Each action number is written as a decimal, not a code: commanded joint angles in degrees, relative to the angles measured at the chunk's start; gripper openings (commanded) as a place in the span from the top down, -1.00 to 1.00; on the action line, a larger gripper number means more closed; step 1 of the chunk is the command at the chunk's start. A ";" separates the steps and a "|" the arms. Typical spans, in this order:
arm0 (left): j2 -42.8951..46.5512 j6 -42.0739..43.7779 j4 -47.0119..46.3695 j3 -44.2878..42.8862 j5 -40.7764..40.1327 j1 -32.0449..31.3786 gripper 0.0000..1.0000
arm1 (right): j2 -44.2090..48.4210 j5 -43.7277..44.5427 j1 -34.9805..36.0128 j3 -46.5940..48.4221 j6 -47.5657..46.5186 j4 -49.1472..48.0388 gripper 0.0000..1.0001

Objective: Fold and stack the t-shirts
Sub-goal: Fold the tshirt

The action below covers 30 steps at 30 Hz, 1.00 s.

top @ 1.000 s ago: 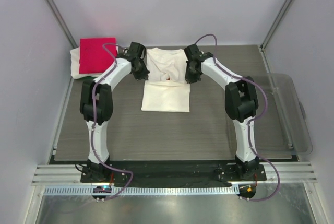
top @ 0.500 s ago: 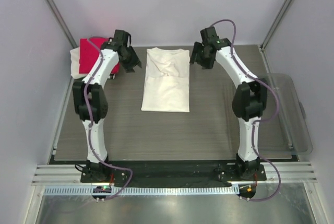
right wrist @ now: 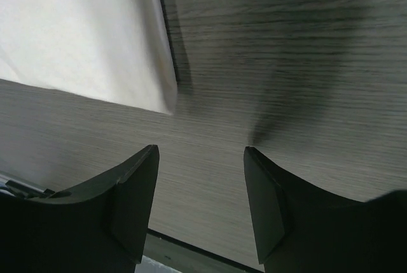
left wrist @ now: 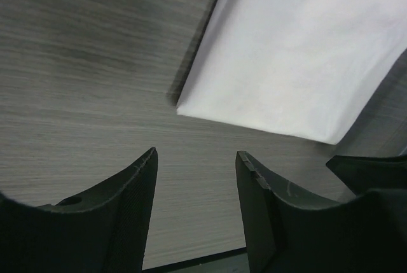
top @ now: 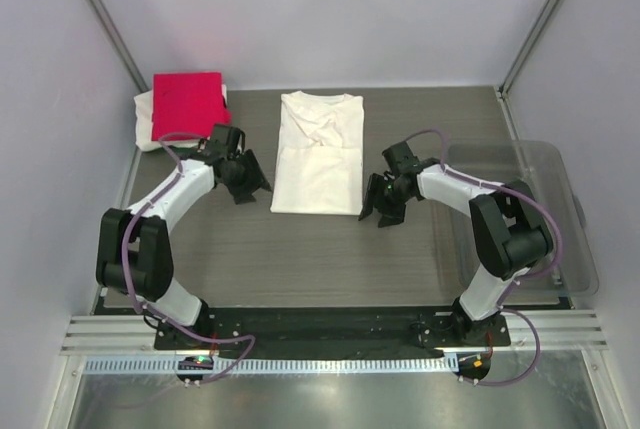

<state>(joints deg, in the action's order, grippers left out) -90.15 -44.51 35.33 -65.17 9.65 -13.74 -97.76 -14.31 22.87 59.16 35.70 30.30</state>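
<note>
**Moved:** since half a second ago both arms have drawn back from the far end of the worktop (top: 300, 259). They now sit low at the near corners of the folded white shirt (top: 320, 154). The shirt lies as it did.

**Container:** clear tub (top: 555, 174), at the worktop's right edge and reaching partly past it. The right arm's elbow overlaps its near-left part.

**Left hand** (top: 256, 189): fingers spread wide over bare worktop, just beside the shirt's near-left corner and apart from it.

**Right hand** (top: 380, 217): fingers likewise wide, just beside the near-right corner and not touching.

**Stack, far-left corner:** crimson shirt (top: 187, 104), folded, lying on another white shirt (top: 143, 119). You see only the left and near margins of the lower one.

**Cut off:** the left wrist view gives you both near corners of the white shirt, the right one only one; the rest runs out of frame.
</note>
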 commanded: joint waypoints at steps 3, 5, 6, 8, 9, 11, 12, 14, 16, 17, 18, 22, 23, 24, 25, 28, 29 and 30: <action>4.80 -1.10 -8.61 6.45 3.27 0.20 -0.08 | 0.47 -2.83 0.68 -0.62 2.09 -9.82 -0.18; 5.68 -1.10 -9.75 8.21 3.62 0.11 -0.08 | -1.55 -2.66 0.68 -0.36 1.65 -10.53 -0.15; 5.86 -1.10 -10.28 8.65 3.53 0.20 -0.08 | -2.08 -2.57 0.59 -0.10 1.56 -10.53 -0.15; 6.04 -0.93 -10.89 9.79 3.53 0.11 -0.08 | -3.23 -2.48 0.68 0.08 1.47 -11.05 -0.08; 5.95 -0.93 -11.16 10.14 3.62 0.20 -0.08 | -4.19 -2.48 0.68 0.26 1.47 -11.32 -0.06; 5.69 -0.93 -12.39 11.20 3.97 0.20 -0.08 | -4.99 -2.31 0.68 0.43 1.30 -11.58 0.06; 5.51 -0.93 -12.74 11.46 3.80 0.20 -0.08 | -5.77 -2.04 0.59 0.52 1.30 -11.76 0.10; 4.81 -1.01 -13.62 12.08 3.89 0.20 -0.08 | -6.30 -1.87 0.68 0.78 1.04 -11.85 0.26; 4.19 -1.10 -14.32 12.43 3.88 0.20 -0.06 | -7.01 -1.69 0.68 1.05 1.03 -11.85 0.37; 3.84 -1.10 -14.41 12.61 3.89 0.20 -0.05 | -7.10 -1.69 0.68 1.14 0.95 -11.85 0.49; 3.32 -0.93 -14.85 12.87 3.89 0.20 -0.05 | -7.10 -1.52 0.59 1.14 0.95 -11.85 0.53; 2.26 -0.23 -15.64 13.48 3.53 0.11 -0.04 | -7.01 -1.25 0.68 0.96 0.86 -11.85 0.63; 2.08 -0.22 -15.82 13.66 3.19 0.11 -0.04 | -6.92 -1.25 0.68 0.87 0.95 -11.76 0.67; 1.73 0.12 -15.99 13.84 3.10 0.11 -0.04 | -6.84 -1.25 0.68 0.79 0.86 -11.76 0.69; 1.56 0.30 -16.26 14.10 3.18 0.20 -0.04 | -6.83 -1.25 0.68 0.79 0.86 -11.76 0.72; 0.85 0.39 -18.01 15.07 3.44 0.11 -0.03 | -7.10 -1.43 0.68 0.70 0.77 -11.76 0.74; 0.68 0.39 -18.54 15.24 3.71 0.11 -0.04 | -7.27 -1.51 0.68 0.70 0.77 -11.67 0.76; 0.42 0.22 -19.50 15.33 3.97 0.11 -0.03 | -7.36 -1.51 0.59 0.61 0.68 -11.67 0.77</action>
<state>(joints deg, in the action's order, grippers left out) -88.92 -44.75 20.29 -50.37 12.12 -13.76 -103.79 -17.34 23.27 59.48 37.36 19.16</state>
